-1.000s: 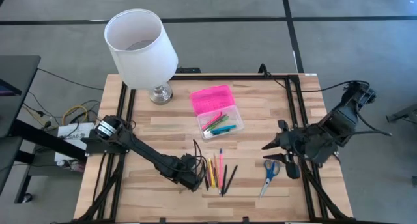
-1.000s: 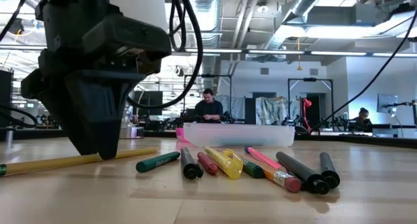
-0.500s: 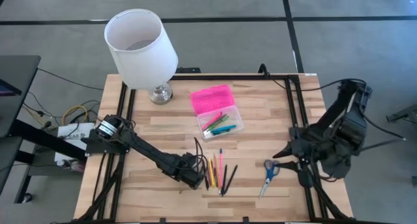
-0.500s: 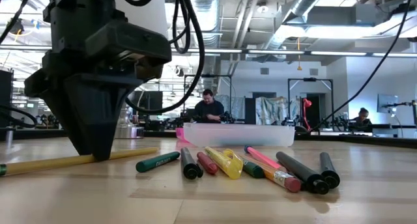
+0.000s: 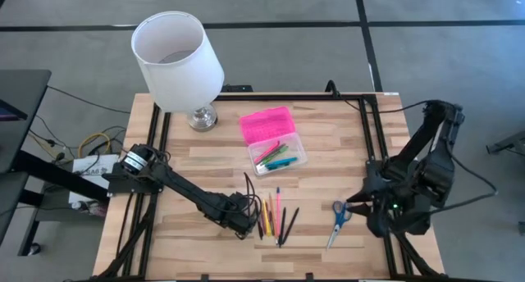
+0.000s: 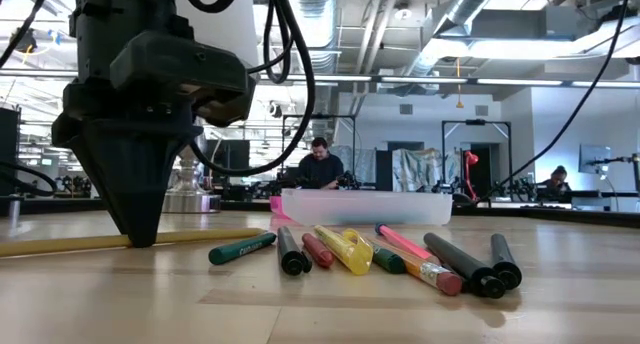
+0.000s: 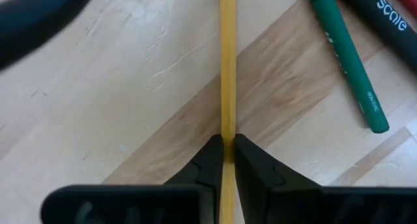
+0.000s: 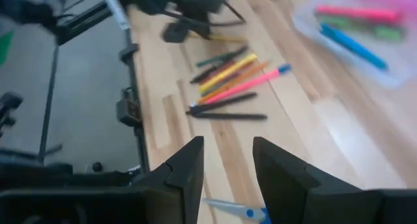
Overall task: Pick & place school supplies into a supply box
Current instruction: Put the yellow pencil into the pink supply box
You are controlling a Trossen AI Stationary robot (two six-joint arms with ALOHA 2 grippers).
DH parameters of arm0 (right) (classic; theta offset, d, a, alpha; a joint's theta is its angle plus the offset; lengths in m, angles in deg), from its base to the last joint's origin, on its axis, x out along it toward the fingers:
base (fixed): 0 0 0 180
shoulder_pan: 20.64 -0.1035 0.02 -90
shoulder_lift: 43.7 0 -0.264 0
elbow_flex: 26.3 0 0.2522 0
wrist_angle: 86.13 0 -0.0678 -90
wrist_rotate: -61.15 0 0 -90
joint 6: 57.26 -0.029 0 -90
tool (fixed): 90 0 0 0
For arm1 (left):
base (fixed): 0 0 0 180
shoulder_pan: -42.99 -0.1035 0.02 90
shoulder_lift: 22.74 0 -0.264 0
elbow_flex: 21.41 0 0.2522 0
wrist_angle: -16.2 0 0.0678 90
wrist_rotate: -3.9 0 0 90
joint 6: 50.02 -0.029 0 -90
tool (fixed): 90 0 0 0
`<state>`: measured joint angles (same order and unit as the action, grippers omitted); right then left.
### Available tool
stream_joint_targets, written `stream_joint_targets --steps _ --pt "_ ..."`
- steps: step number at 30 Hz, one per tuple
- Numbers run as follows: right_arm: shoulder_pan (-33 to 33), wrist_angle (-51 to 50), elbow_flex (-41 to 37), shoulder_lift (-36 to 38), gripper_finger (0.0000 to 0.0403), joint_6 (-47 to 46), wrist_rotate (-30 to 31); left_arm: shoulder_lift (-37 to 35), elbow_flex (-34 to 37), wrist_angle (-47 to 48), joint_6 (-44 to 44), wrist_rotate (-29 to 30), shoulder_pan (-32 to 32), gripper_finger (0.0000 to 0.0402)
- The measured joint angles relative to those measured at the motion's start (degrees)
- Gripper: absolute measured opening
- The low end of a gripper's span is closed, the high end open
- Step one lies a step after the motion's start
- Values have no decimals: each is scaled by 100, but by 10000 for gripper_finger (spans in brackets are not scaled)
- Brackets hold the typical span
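Left gripper pinches a thin yellow pencil flat on the wooden table; loose pens lie alongside, the pink-lidded clear plastic box sits behind, and right gripper hovers spread over blue-handled scissors.

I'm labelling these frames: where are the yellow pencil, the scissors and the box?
yellow pencil [image 7: 227, 68], left wrist view, shaft ahead of the left gripper's shut jaws
scissors [image 5: 338, 217], high view, near the pivot
box [image 5: 297, 149], high view, clear base's rim
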<state>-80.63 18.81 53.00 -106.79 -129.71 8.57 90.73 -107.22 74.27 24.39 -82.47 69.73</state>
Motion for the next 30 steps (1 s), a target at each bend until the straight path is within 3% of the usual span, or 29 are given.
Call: stream_joint_targets --steps 9,19,30 --pt "2 171 -858 -38 124 -1725 -11 0 4 0 -353 138 4 7" --pt "35 205 -970 -659 124 -1931 -28 43 -330 467 -731 288 6 2" --pt "407 388 -970 -1636 124 -2071 -1036 52 -1497 2061 -1419 690 -105 1"
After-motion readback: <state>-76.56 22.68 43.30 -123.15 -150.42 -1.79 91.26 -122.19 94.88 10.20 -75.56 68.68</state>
